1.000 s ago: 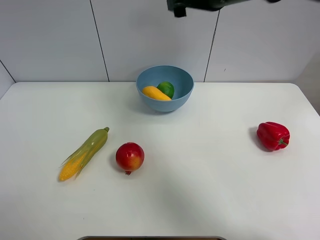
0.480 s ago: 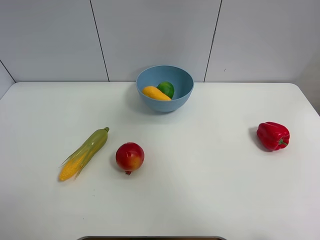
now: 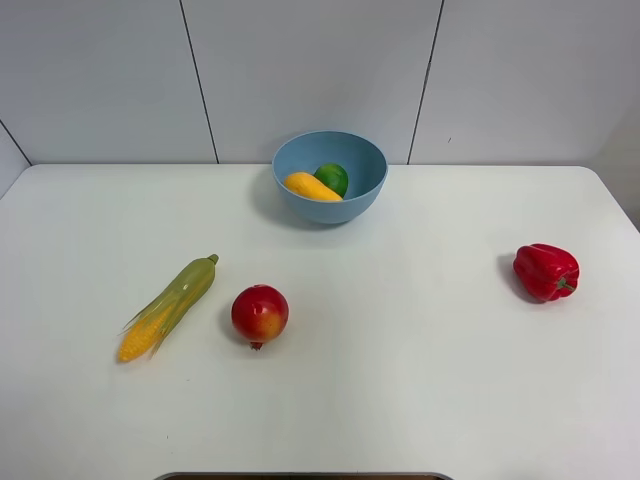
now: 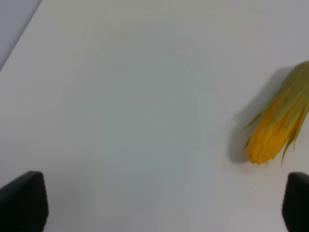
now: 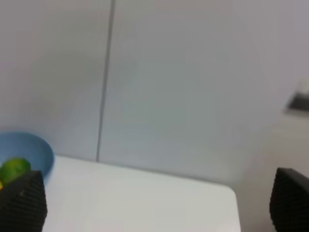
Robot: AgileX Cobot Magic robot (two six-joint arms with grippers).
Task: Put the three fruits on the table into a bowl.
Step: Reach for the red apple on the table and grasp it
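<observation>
Closest to us, the left gripper (image 4: 159,203) shows only through its wrist camera. Its two dark fingertips are set wide apart and hold nothing, over bare white table (image 3: 400,400). The kernel end of the corn cob (image 3: 168,308) lies off to one side of it.

On the near left part of the table the cob lies slantwise. Just beside it, not touching, sits the round red fruit (image 3: 260,314) with a yellow blush and a small stub at its near underside. This is the one fruit not yet in the bowl.

We judge it firm, smooth and rather slippery, apt to roll if nudged. The best hold looks to be from above, with the jaws either side of its widest middle.

Further back on the right, well apart, rests a glossy red bell pepper (image 3: 546,271). At the far edge, by the wall, stands the light blue bowl (image 3: 330,212). The yellow mango (image 3: 312,186) and green lime (image 3: 332,178) lie inside it, touching.

The right gripper (image 5: 157,200), also seen only by its wrist camera, is spread wide and empty. It points toward the wall, with the bowl at one edge of its view.
</observation>
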